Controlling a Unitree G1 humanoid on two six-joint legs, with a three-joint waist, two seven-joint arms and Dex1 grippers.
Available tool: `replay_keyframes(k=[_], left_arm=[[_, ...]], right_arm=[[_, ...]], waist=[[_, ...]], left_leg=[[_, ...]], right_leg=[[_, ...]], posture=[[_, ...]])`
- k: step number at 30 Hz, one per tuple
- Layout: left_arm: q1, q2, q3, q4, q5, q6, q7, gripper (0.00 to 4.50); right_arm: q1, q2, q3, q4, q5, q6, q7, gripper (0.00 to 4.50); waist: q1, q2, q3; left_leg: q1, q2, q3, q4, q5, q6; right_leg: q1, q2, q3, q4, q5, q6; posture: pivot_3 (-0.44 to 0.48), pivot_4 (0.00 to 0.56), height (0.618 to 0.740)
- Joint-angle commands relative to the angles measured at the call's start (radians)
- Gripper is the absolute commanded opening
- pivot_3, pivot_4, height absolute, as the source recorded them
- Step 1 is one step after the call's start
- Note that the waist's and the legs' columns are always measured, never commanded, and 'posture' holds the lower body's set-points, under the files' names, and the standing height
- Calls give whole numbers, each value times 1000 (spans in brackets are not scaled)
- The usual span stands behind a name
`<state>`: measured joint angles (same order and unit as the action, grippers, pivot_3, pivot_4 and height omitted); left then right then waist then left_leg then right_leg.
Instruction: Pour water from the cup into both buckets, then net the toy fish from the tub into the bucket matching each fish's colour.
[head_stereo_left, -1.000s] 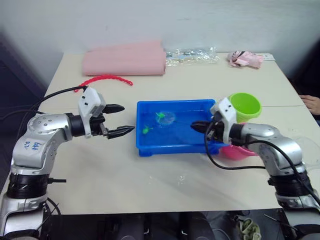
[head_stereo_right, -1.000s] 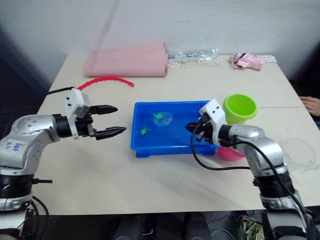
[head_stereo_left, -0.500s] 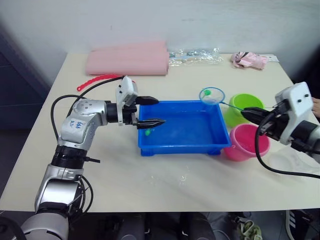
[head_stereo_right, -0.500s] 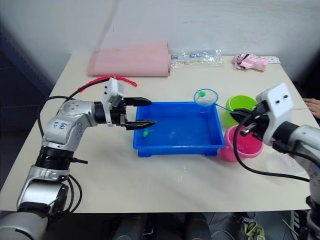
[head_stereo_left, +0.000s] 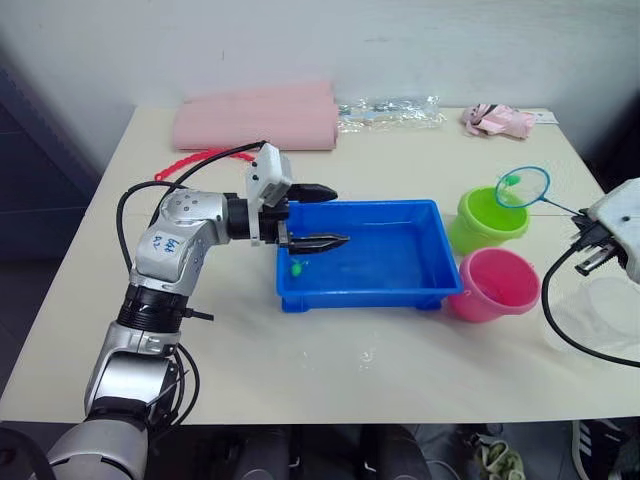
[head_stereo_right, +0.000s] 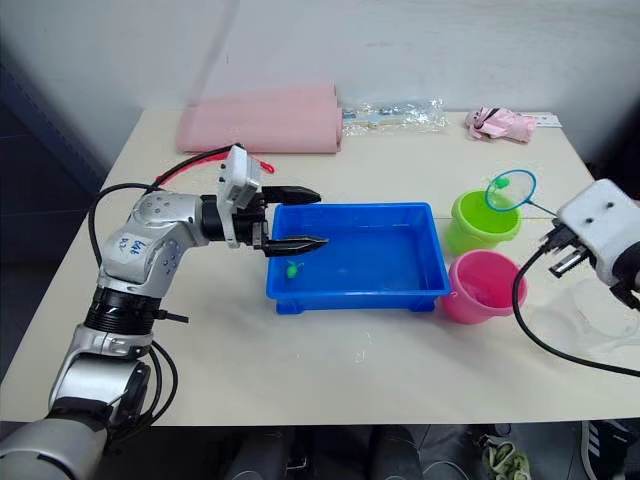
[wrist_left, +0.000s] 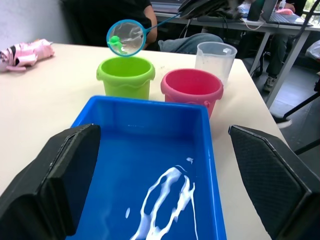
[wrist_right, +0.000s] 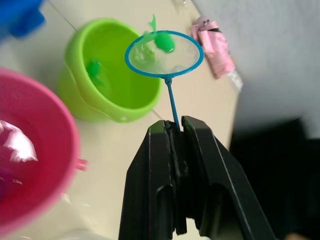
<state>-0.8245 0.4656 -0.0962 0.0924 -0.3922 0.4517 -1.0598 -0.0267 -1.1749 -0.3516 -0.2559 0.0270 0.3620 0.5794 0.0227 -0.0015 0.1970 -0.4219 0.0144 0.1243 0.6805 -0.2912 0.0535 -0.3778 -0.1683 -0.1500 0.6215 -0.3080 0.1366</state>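
My right gripper (wrist_right: 176, 130) is shut on the thin handle of the net (wrist_right: 164, 52). The blue hoop hangs just above the lime green bucket (head_stereo_left: 487, 218) and holds a green toy fish (wrist_right: 162, 42). Another green fish (wrist_right: 94, 67) lies inside that bucket. The pink bucket (head_stereo_left: 492, 283) stands just in front of it. One green fish (head_stereo_left: 296, 268) sits in the blue tub (head_stereo_left: 400, 290) near its left end. My left gripper (head_stereo_left: 338, 214) is open over that left end, holding nothing. The clear cup (wrist_left: 215, 55) stands beyond the pink bucket, at the table's right edge.
A folded pink cloth (head_stereo_left: 255, 120) lies at the back of the table, with a clear plastic bag (head_stereo_left: 385, 108) and a small pink bundle (head_stereo_left: 495, 118) to its right. A red beaded strip (head_stereo_left: 195, 160) curves behind my left arm. Bare tabletop lies in front of the tub.
My right gripper has carried the net, with a green fish in it, from the tub's far right corner to above the green bucket. My left gripper has moved slightly further over the tub.
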Motion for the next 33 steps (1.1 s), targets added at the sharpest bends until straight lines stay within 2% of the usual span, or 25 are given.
replay_keyframes(k=[1,3,6,13,18,21,22,25,27,28,31,33], left_arm=[[-9,-1,21,-42,-20,10,12,4474],[-9,2,24,-46,-21,15,15,4474],[-6,9,28,-52,-23,21,17,4474],[13,31,31,-49,-16,24,16,4474],[51,69,56,-82,-24,47,29,4474],[67,82,62,-108,-30,61,38,4474],[71,86,64,-116,-31,66,39,4474],[94,113,69,-136,-27,80,35,4474],[128,155,77,-151,-23,83,20,4474],[138,168,79,-155,-23,83,15,4474],[221,264,96,-184,-15,81,-20,4474],[278,319,108,-213,-14,85,-42,4474]], right_arm=[[24,-110,57,91,-237,-319,-63,0],[50,-194,96,162,-396,-494,-139,0],[50,-241,103,218,-499,-625,-200,0],[-12,-226,64,284,-474,-710,-178,0],[-62,-267,107,336,-544,-777,-183,0],[-80,-238,141,368,-525,-791,-163,0],[-103,-214,141,377,-484,-776,-145,0],[-200,-80,102,344,-238,-575,-35,0],[-257,16,80,253,-18,-354,67,0],[-274,41,75,222,38,-287,98,0],[-329,115,128,77,233,-153,222,0],[-353,157,202,22,257,-121,256,0]], waist=[[-2,1,0],[-2,1,0],[-3,1,0],[-3,1,0],[-5,1,1],[-4,1,1],[-4,1,1],[-6,1,1],[-10,2,1],[-16,2,1],[-21,3,1],[-25,2,1]], left_leg=[[0,0,0,0,0,0],[0,0,0,0,0,0],[0,1,0,0,0,0],[0,1,-1,0,0,-1],[0,1,-1,0,0,-1],[0,1,-1,0,0,-1],[0,1,-1,0,0,-1],[0,2,-3,1,0,-1],[0,1,-3,1,0,-1],[0,2,-3,1,1,-1],[0,3,-4,1,1,-1],[0,2,-4,0,1,-1]], right_leg=[[0,0,0,0,0,0],[0,0,0,0,0,0],[0,0,1,0,0,0],[1,0,0,-1,0,0],[1,1,0,-1,0,0],[1,1,0,-1,0,0],[1,1,-1,-1,0,0],[3,1,-2,-2,0,0],[3,1,-1,-1,0,0],[3,2,-2,-1,0,0],[2,3,-3,-1,0,-1],[2,2,-3,-1,-1,-1]], posture=[[0,150,738],[0,150,738],[0,150,738],[0,150,738],[0,150,738],[0,150,738],[0,150,738],[0,150,738],[0,150,738],[0,150,738],[0,150,738],[0,150,738]])
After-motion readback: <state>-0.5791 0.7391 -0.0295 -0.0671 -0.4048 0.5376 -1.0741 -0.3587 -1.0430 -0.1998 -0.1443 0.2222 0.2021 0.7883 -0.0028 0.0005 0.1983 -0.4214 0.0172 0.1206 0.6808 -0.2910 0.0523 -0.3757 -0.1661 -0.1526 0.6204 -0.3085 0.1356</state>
